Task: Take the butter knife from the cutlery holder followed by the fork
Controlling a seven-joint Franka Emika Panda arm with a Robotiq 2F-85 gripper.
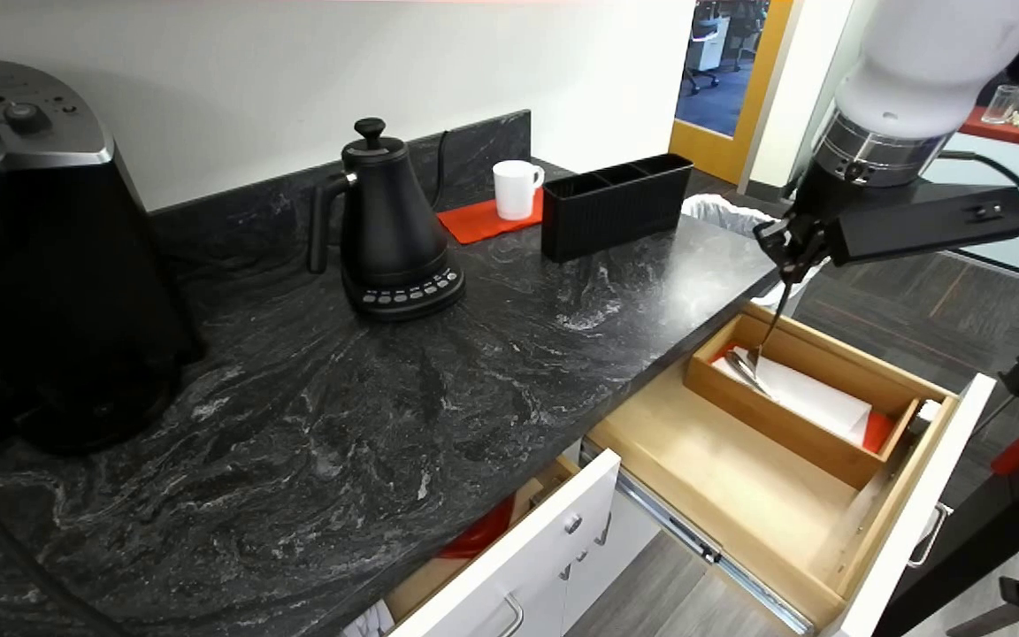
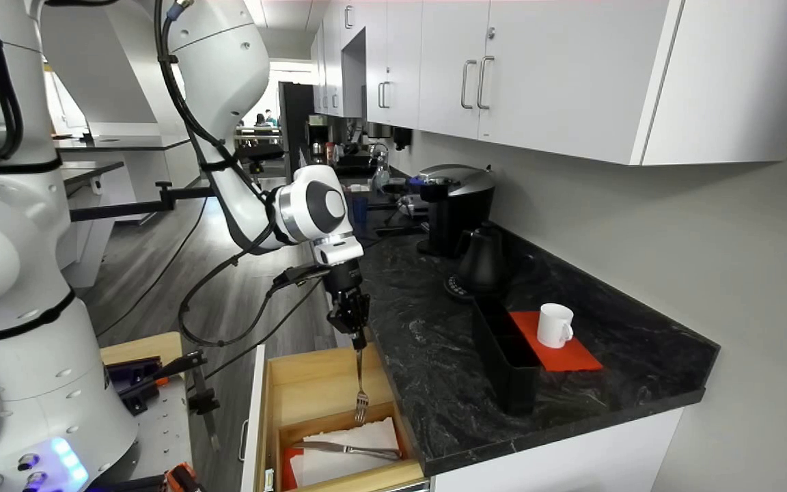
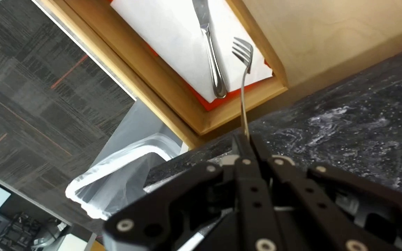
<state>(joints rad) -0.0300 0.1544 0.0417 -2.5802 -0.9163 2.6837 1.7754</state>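
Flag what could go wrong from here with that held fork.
The end effector grips the fork high on its handle, tines down, so it might pivot or slip.
If lowered, it could snag on the nearby wall of the wooden compartment.
If dropped, it may land on the butter knife lying inside.

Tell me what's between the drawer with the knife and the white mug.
The black cutlery holder on the counter, then red cloth, as an exterior view shows.
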